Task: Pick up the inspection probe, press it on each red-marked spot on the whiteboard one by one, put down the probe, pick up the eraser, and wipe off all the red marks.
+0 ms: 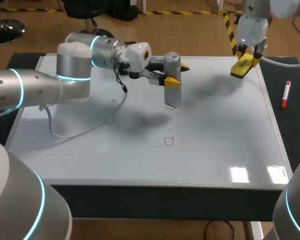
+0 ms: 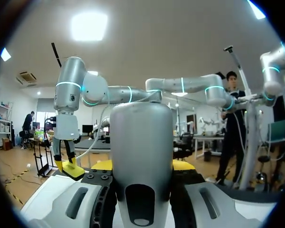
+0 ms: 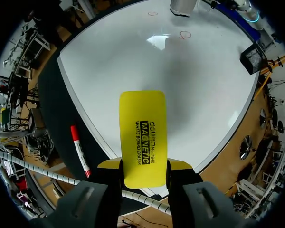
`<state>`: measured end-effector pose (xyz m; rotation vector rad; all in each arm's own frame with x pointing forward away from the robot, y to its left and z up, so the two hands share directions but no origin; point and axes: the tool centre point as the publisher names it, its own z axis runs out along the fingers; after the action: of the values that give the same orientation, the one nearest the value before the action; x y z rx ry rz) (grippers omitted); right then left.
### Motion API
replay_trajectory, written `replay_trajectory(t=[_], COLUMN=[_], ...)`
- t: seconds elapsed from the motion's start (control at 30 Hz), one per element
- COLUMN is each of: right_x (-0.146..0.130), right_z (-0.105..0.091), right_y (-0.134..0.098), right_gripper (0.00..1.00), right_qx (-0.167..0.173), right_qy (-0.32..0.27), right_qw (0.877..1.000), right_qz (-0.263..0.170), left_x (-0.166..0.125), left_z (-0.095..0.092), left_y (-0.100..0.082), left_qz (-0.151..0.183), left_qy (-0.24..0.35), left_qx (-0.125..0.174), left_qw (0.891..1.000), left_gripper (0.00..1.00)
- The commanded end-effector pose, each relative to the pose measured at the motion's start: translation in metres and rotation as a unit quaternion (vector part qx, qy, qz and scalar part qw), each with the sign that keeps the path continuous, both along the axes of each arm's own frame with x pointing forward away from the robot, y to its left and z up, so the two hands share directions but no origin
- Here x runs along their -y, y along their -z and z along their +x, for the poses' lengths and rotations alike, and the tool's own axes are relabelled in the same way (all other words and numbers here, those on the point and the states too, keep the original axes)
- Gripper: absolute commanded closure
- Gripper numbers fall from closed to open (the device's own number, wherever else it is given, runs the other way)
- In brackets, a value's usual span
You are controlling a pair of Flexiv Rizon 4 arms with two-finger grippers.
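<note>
The grey cylindrical probe [image 1: 172, 75] stands upright over the far middle of the whiteboard [image 1: 90, 150], with my left gripper [image 1: 171, 80] shut on it. Its lower end is at a red mark [image 1: 173, 105]; I cannot tell whether it touches. Another red circle [image 1: 169, 141] lies nearer the front. In the left wrist view the probe [image 2: 141, 142] fills the space between the fingers. My right gripper [image 1: 247, 59] hangs above the board's far right corner, shut on the yellow eraser [image 1: 244, 65]. The right wrist view shows the eraser [image 3: 142, 137] between the yellow fingertips [image 3: 109, 164] and both red marks [image 3: 185, 34].
A red marker [image 1: 286, 95] lies on the dark table right of the whiteboard, also seen as the marker [image 3: 79, 149] beside the eraser. A grey coiled cable [image 1: 85, 127] from my left arm trails over the board's left half.
</note>
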<state>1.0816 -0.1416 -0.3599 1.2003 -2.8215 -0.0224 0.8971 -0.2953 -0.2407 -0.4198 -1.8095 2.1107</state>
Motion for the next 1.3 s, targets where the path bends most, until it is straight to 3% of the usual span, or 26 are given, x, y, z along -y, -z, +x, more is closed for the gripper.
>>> replay_trajectory(t=[0.03,0.93,1.3], right_x=[0.000,0.000,0.000], right_z=[0.000,0.000,0.000], right_y=[-0.001,-0.001,-0.001], right_gripper=[1.00,1.00,1.00], right_qx=[-0.001,-0.001,-0.001], right_qy=[-0.001,-0.001,-0.001], right_qw=[1.000,1.000,1.000], right_qz=[-0.002,-0.002,-0.002], left_x=[0.006,0.016,0.016], left_z=[0.008,0.024,0.030], left_y=[0.007,0.048,0.055], left_qz=[-0.004,0.009,0.018], left_qy=[0.019,0.016,0.011], left_qx=[0.005,0.006,0.003], left_qw=[1.000,1.000,1.000], left_gripper=[1.00,1.00,1.00])
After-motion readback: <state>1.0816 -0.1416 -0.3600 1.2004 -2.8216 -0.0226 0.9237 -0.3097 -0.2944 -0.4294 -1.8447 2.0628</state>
